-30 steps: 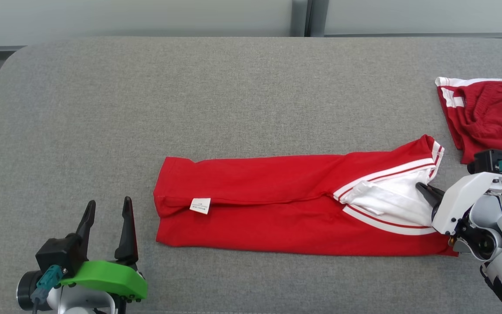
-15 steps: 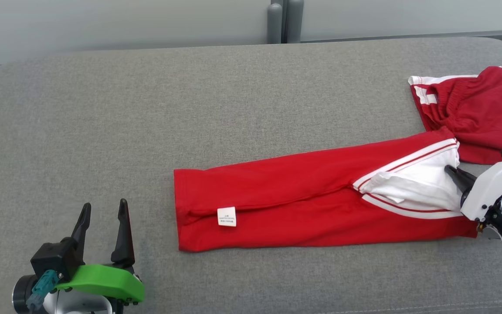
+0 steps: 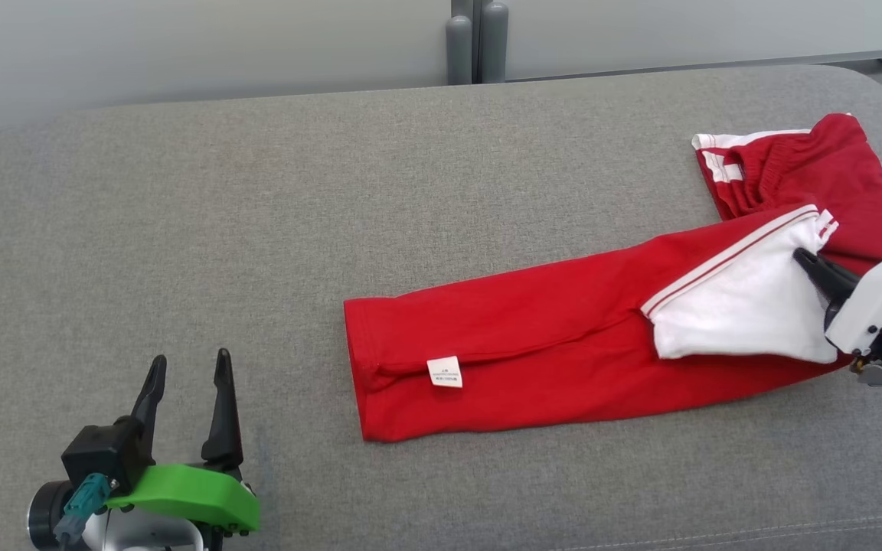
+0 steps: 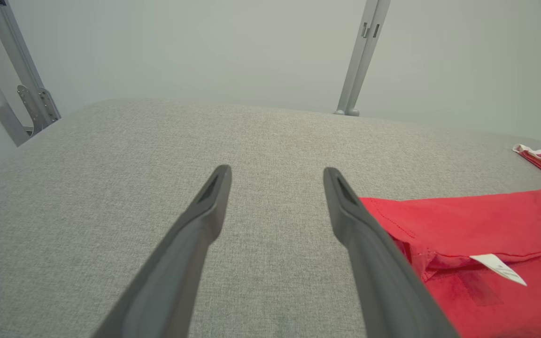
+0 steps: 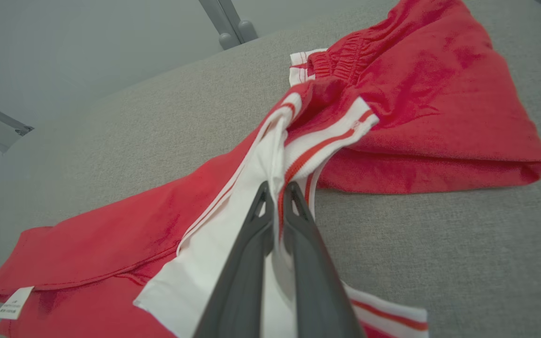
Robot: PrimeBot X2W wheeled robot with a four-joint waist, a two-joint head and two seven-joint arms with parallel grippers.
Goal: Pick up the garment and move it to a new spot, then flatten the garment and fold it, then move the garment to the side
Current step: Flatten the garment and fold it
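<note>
The garment (image 3: pixel 548 344) is a long red folded strip with a white panel and red-white stripes at its right end, lying across the grey table. A white label (image 3: pixel 445 371) sits near its left end. My right gripper (image 3: pixel 801 257) is shut on the striped white end, seen close in the right wrist view with the gripper (image 5: pixel 277 188) pinching the edge of the garment (image 5: pixel 111 234). My left gripper (image 3: pixel 191 357) stands open at the lower left, apart from the cloth. In the left wrist view the left gripper (image 4: pixel 275 176) is empty, the garment (image 4: pixel 477 225) to its right.
A second red piece with an elastic waistband (image 3: pixel 801 164) lies at the far right, partly under the held end, also as the waistband piece (image 5: pixel 416 103). The grey padded table (image 3: pixel 295 199) has a rounded far-right corner close by. Two grey posts (image 3: pixel 472 46) stand behind it.
The head camera has turned. The right gripper has drawn the garment's striped end up and right until it overlaps the other red piece; the strip now lies slanted. The left gripper stayed put.
</note>
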